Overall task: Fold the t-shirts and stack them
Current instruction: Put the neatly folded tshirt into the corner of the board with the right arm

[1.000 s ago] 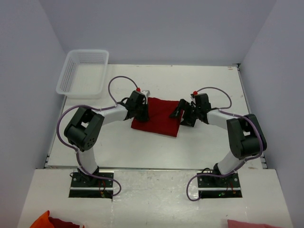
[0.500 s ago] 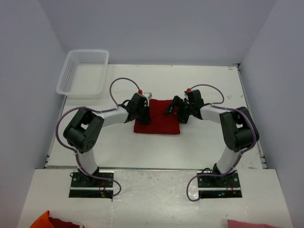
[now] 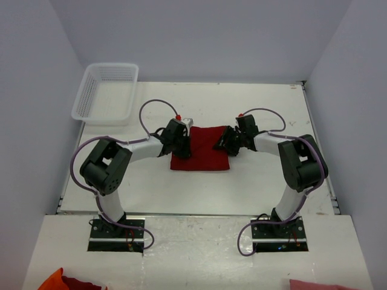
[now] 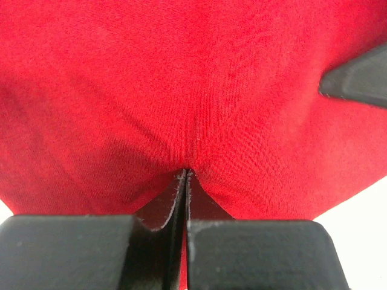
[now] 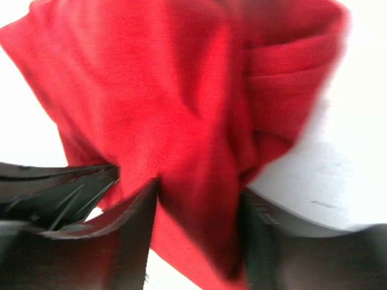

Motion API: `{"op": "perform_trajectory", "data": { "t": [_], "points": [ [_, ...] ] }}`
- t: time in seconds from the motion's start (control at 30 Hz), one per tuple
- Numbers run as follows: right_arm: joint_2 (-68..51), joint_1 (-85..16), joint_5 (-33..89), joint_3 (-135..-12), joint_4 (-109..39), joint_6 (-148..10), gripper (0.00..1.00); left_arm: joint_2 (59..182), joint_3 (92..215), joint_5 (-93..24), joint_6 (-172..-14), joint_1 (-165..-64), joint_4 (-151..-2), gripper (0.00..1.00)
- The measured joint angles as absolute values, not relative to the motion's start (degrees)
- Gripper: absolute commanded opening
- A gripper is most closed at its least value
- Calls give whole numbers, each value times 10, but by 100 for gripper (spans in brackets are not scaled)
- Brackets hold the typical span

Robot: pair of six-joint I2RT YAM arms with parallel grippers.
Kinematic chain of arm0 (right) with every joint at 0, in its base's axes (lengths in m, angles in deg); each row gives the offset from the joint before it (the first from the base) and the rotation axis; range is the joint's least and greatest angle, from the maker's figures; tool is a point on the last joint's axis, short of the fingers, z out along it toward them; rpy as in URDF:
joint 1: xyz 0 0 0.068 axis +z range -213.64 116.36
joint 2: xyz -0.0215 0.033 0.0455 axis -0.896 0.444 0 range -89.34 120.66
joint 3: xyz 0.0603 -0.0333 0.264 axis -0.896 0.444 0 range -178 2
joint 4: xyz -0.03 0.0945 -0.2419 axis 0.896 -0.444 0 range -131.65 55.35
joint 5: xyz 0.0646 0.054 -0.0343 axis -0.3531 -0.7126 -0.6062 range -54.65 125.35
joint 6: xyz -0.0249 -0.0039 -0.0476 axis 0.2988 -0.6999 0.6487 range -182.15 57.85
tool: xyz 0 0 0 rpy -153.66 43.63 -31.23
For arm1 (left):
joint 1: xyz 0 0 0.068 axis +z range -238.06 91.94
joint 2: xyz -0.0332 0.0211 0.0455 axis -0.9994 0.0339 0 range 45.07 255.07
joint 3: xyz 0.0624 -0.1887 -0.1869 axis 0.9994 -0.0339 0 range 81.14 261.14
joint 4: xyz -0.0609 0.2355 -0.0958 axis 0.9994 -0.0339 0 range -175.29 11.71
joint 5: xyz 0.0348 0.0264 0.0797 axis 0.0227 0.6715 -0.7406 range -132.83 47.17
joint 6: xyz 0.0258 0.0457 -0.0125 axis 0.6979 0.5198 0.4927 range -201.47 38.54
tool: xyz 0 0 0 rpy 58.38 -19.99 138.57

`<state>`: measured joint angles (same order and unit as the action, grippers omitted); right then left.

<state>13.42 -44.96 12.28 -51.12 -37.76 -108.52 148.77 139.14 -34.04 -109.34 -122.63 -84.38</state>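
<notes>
A dark red t-shirt (image 3: 202, 156) lies folded into a small rectangle in the middle of the white table (image 3: 254, 187). My left gripper (image 3: 182, 147) sits at the shirt's left edge. In the left wrist view the red cloth (image 4: 193, 90) fills the frame and the left gripper (image 4: 186, 173) is shut, with cloth pinched at the tips. My right gripper (image 3: 227, 145) is at the shirt's right edge. In the blurred right wrist view a bunched fold of the t-shirt (image 5: 181, 90) lies between the right gripper's (image 5: 196, 193) jaws, which still stand apart.
A white mesh basket (image 3: 104, 116) stands at the back left of the table. Orange and red cloth (image 3: 66, 282) and pink cloth (image 3: 320, 285) show at the bottom edge, in front of the arm bases. A right fingertip (image 4: 357, 78) shows in the left wrist view.
The right gripper has moved in over the shirt's right edge and its jaws have narrowed round the cloth. The shirt, skewed before, now lies square. The left gripper stays shut.
</notes>
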Motion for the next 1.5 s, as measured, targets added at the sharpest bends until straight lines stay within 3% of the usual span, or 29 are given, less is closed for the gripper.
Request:
{"op": "perform_trajectory", "data": {
  "t": [0.27,0.3,0.53,1.13,1.5],
  "points": [
    [169,-449,132,-548,-415,-1071,9,1479,1375,-334,-1094,-1226,-831,0],
    [173,-449,132,-555,-421,-1067,0,1478,1373,-333,-1094,-1226,-830,0],
    [195,-444,143,-612,-485,-1012,0,1460,1353,-326,-1093,-1232,-822,0],
    [196,-443,327,-797,-699,-836,0,1289,1351,-409,-1100,-1359,-878,0],
    [317,-515,471,-963,-766,-750,0,1246,1288,-416,-1134,-1413,-901,0]
  ]
}}
